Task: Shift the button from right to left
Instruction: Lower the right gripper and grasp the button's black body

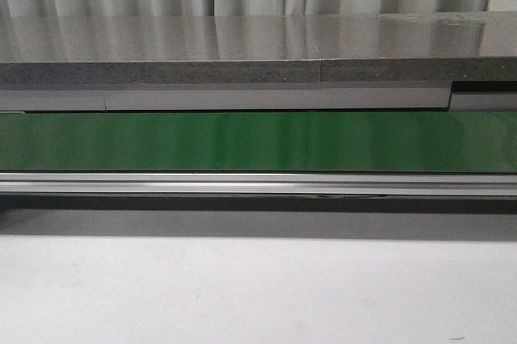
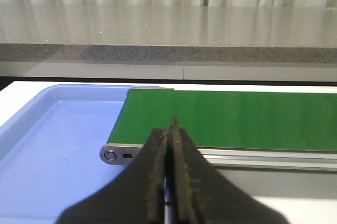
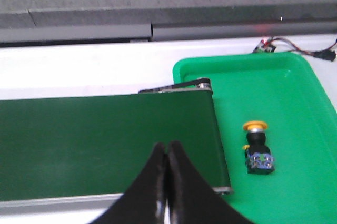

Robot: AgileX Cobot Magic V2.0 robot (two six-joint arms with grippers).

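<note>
Left gripper (image 2: 169, 129): fingers pressing together, nothing between them, hovering over the end of the green conveyor belt (image 2: 226, 119), with the blue tray (image 2: 47, 145) lying beside and below it. Right gripper (image 3: 166, 153): fingers likewise meeting, empty, hovering over the belt's other end. The button (image 3: 256, 148) is lying on its side in the green tray (image 3: 295, 92), just beyond the belt, apart from that gripper.

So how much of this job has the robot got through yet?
Nothing looks done so far. The button lies in the green tray at the right end of the belt, untouched. Nothing is in hand: the right gripper and left gripper are both shut and empty. All of it is left: picking the button up and moving it toward the blue tray on the left.
</note>
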